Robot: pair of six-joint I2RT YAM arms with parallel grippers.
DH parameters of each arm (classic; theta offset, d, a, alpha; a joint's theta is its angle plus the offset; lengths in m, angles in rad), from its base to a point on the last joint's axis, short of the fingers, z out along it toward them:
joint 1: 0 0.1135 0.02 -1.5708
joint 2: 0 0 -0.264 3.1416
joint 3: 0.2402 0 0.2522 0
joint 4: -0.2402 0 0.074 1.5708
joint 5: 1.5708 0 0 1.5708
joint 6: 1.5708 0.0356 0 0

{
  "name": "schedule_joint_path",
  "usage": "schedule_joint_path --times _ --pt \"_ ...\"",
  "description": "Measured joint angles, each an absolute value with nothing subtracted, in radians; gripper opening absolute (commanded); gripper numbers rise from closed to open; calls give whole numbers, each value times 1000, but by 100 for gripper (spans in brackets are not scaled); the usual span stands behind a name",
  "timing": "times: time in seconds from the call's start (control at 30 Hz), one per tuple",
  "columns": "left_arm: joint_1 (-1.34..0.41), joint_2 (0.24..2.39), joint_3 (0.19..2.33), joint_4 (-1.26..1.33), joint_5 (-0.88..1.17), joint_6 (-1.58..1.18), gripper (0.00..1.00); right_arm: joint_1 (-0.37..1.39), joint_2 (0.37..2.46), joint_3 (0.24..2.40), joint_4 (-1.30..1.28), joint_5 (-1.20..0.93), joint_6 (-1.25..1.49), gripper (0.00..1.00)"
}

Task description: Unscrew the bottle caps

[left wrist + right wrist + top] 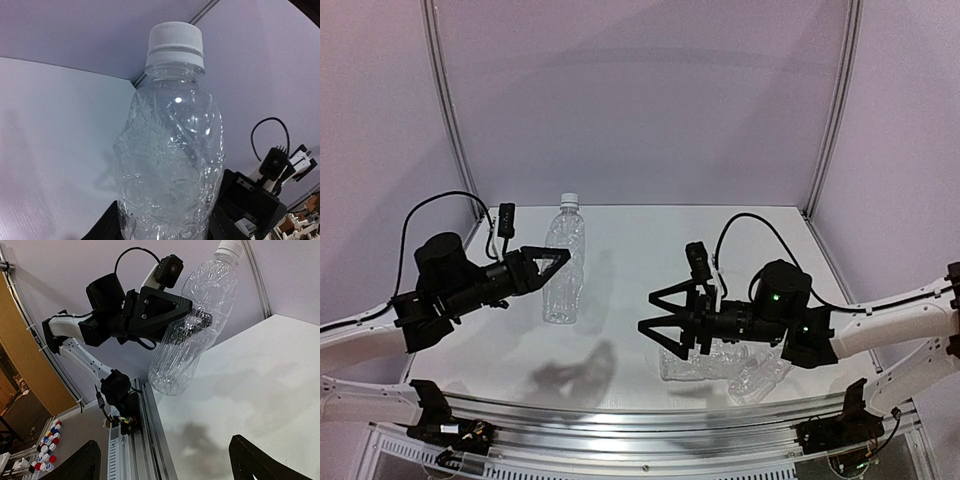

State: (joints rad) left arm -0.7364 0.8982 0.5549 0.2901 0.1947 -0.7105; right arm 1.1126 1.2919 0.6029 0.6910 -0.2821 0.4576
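White tabletop (650, 240) ringed by pale lilac walls (640, 100) lies below an upright bottle (563, 295), cap (570, 199) on, clamped by the left gripper (560, 262), while the right gripper (647, 313) hovers spread apart, other bottles (720, 365) lying just behind and beneath it.

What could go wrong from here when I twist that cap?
The left tool grips the crinkled bottle at mid-body; it may buckle or spin when the cap is twisted. The right tool hangs open near the lying bottles; swinging toward the cap could knock them.
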Motion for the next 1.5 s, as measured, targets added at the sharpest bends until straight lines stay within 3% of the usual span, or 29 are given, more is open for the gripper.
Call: schedule_joint_path --times 0.4,0.77,1.07,1.33,1.5 --pt "-764 988 526 736 296 -815 45 1113 1507 857 836 -247 450 91" --pt "-754 1065 508 971 330 -855 41 1113 1649 1010 834 -290 418 86" --pt "-692 1153 463 1237 432 -968 40 1108 1687 1135 731 -389 367 75" --pt "-675 1245 467 1336 514 -1028 40 1081 1702 1187 607 -492 367 85" --pt "-675 1252 479 1338 546 -1032 42 1066 1718 1252 538 -546 373 79"
